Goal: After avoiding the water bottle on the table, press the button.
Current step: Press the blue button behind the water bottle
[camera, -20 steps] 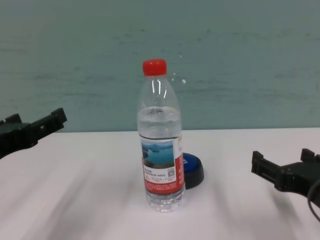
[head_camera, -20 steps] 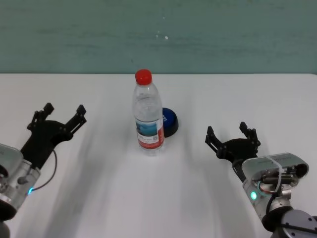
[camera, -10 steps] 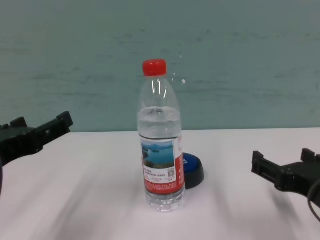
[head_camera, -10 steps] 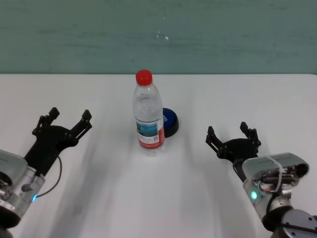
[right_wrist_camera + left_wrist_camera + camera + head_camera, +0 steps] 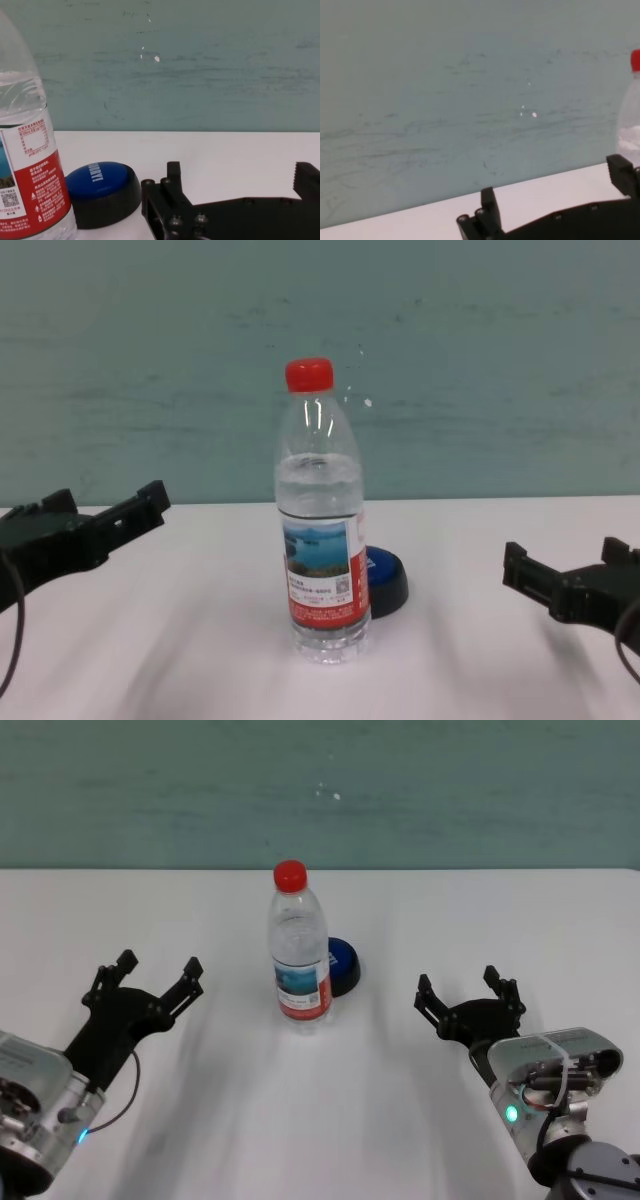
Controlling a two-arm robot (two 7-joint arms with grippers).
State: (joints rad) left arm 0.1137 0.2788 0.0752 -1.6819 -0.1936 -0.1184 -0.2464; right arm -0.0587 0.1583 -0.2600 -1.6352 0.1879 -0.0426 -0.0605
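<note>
Your water bottle [image 5: 299, 960] stands in front of the button [image 5: 342, 965].
Both grippers, left [image 5: 146, 977] and right [image 5: 468, 990], have fingers wide apart, holding nothing; the label's small print is too tiny to read.

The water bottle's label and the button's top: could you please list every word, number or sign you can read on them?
Water bottle label: a white panel of small print and a QR code at the lower edge, both too small to read.
Button: a short white word on the blue dome, too blurred to read.
End effectors: no readable markings.
</note>
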